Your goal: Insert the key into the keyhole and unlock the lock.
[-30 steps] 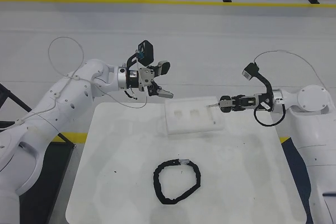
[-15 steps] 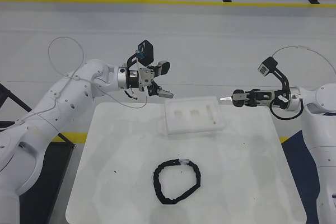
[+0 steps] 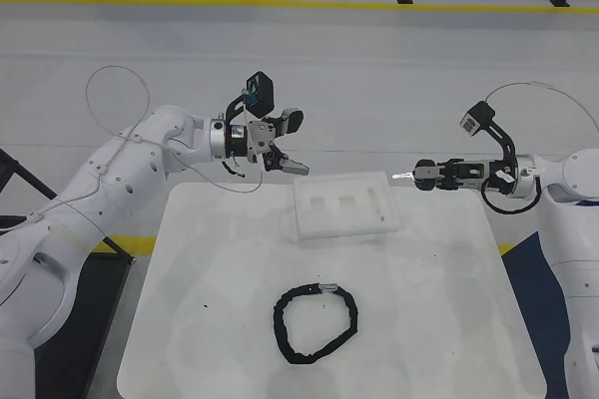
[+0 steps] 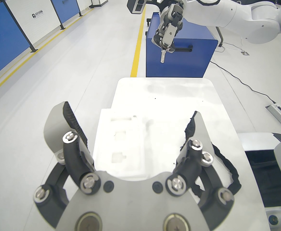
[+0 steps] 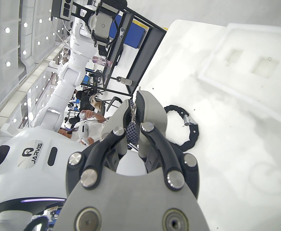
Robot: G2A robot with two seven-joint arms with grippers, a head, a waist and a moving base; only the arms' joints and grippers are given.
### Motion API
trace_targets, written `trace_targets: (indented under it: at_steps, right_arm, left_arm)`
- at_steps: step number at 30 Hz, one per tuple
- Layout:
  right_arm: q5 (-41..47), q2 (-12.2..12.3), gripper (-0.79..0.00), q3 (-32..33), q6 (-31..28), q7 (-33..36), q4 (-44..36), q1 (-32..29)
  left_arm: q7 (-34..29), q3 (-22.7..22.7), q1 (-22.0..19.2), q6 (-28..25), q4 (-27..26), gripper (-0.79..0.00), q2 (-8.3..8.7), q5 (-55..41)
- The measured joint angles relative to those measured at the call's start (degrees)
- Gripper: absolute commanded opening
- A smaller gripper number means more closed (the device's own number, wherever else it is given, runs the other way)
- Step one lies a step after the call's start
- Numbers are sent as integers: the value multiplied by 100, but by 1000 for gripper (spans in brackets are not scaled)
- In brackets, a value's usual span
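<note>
Key (image 4: 163, 57): one seen. It is pinched by its head between the pads of the right gripper (image 3: 411, 177), and the silver blade sticks out past the fingertips, clear of them.
Key, position: held in the air near the far right corner of the foam tray (image 3: 344, 225). In the left wrist view the blade is seen pointing down.
Right jaws: pressed together on the key head. In the right wrist view the fingers (image 5: 152, 106) are seen closed, with only a thin gap between the pads.
Left gripper (image 3: 293, 143): held in the air off the far left corner of the tray, well apart from the key.
Left jaws: spread wide, nothing between them. Both fingers (image 4: 66, 121) are seen apart, with the tray showing through the gap.
Lock (image 3: 314, 319): one counted. It is a black sleeved cable lying in a ring on the table (image 3: 210, 299), with a small metal end on its far side. It lies nearer the robot than the tray and well apart from both grippers.
Tray: one counted, white foam. Two square recesses and one narrow slot are noted in the top view.
</note>
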Motion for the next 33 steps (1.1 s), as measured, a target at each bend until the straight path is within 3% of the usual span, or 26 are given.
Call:
trace_targets:
  at_steps: [5,12,22,33]
  right_arm:
    - [0,0,-785,0,0,0,0,0]
    - [0,0,-785,0,0,0,0,0]
    - [0,0,-785,0,0,0,0,0]
    - [0,0,-785,0,0,0,0,0]
  left_arm:
    - [-136,-61,216,112,-120,0,8,-273]
    - [-725,-193,708,43,-686,0,130,-481]
    - [-642,-390,1626,0,-1410,0,322,-2]
    - [-587,-471,2373,284,-1333,0,123,992]
